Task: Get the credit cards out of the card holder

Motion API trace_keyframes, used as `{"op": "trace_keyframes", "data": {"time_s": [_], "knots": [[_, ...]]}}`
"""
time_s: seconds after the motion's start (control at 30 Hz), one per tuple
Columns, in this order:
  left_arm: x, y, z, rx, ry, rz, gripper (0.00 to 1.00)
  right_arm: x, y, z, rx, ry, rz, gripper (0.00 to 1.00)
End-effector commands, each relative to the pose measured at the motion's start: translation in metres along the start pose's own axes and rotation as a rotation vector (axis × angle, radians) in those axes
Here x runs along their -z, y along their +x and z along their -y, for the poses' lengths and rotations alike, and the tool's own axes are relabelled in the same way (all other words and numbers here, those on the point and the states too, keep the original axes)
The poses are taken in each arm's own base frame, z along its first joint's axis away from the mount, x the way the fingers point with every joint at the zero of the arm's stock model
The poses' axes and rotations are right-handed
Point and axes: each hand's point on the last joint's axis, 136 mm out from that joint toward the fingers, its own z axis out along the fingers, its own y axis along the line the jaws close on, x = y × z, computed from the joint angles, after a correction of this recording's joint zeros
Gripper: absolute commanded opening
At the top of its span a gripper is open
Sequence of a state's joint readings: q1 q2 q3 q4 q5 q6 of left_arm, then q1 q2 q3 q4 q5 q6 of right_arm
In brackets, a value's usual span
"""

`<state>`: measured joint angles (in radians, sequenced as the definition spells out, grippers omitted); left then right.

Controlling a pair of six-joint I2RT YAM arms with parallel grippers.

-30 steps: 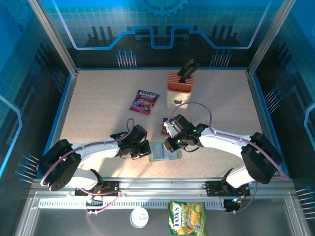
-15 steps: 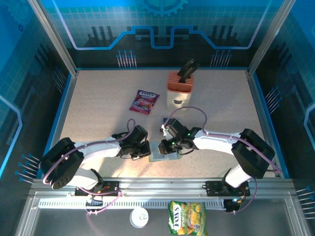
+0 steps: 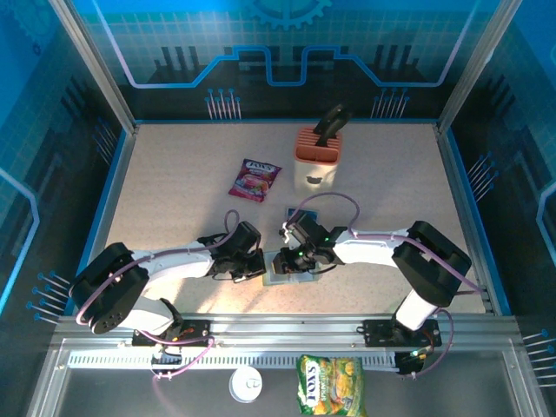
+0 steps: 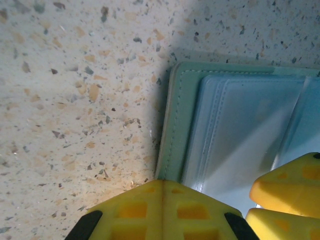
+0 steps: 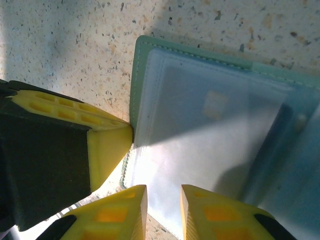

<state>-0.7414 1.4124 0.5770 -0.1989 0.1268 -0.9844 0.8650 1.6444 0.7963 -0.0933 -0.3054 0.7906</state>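
Card holder (image 5: 210, 110) open; left fingers (image 4: 160, 210) closed at edge; right fingers (image 5: 120, 210) parted.

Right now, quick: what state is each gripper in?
Left gripper: shut, tip on the edge of the card holder, nothing gripped.
Right gripper: slightly open over the card holder, nothing gripped.

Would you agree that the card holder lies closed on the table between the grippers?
Not quite: the card holder lies open, not closed, on the table between the left gripper and right gripper; the right wrist view shows its pale inner panels.
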Motion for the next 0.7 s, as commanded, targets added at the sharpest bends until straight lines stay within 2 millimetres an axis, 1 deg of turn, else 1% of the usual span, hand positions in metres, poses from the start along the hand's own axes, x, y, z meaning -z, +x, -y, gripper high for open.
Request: {"op": "trace_keyframes", "data": {"time_s": [0.0,0.2,0.47,0.67], "knots": [[-0.002,0.002,-0.018,-0.006,-0.066,-0.001,0.00,-0.004,0.010,0.010,-0.030,0.047,-0.022,0.25],[-0.003,0.002,-0.019,-0.003,-0.070,0.000,0.00,-0.007,0.018,0.026,-0.046,0.117,-0.062,0.26],[-0.002,0.003,-0.023,0.002,-0.075,-0.001,0.00,0.007,0.020,0.041,-0.042,0.171,-0.040,0.27],[0.000,0.001,-0.020,-0.002,-0.073,0.013,0.00,-0.001,0.024,0.043,-0.053,0.128,-0.073,0.26]]}}
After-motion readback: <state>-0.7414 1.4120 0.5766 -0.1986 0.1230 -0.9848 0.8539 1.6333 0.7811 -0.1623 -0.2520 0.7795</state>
